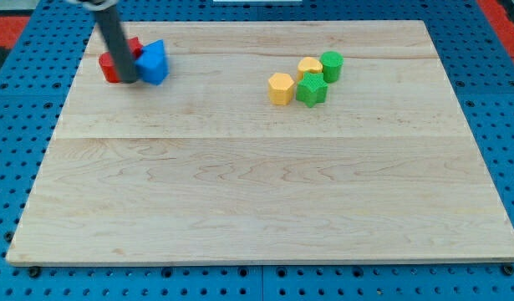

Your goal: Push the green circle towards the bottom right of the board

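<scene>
The green circle [331,65] stands at the view's upper right of middle on the wooden board [257,192]. It touches a yellow heart-like block [309,68] on its left. A green star [311,89] sits just below them, with a yellow hexagon [281,88] to its left. My tip [129,82] is far off at the view's upper left, right in front of a red block [116,63] and beside a blue block [153,63].
The board lies on a blue pegboard surface [22,100]. The red and blue blocks are partly hidden by the rod. A red strip [501,17] shows at the view's top right corner.
</scene>
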### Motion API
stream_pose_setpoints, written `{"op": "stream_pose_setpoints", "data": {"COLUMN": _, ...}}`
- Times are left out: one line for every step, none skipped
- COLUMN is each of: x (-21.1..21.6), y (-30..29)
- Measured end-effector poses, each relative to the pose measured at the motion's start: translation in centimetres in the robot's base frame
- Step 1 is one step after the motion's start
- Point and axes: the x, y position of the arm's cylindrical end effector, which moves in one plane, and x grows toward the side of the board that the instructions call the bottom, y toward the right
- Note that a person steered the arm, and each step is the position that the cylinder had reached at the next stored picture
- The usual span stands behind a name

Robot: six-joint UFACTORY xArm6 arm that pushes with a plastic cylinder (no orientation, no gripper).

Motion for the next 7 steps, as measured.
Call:
{"op": "stream_pose_setpoints", "data": {"x": -0.9, "y": 5.2}}
{"op": "stream_pose_setpoints", "data": {"x": -3.5, "y": 14.1}}
{"op": "stream_pose_setpoints", "data": {"x": -6.2, "y": 24.2}}
{"op": "stream_pose_setpoints", "data": {"x": -2.6, "y": 26.2}}
{"op": "stream_pose_setpoints", "data": {"x": 1.9, "y": 28.2}}
{"op": "stream_pose_setpoints", "data": {"x": 3.8, "y": 32.3}}
{"op": "stream_pose_setpoints", "data": {"x": 6.6, "y": 36.0}}
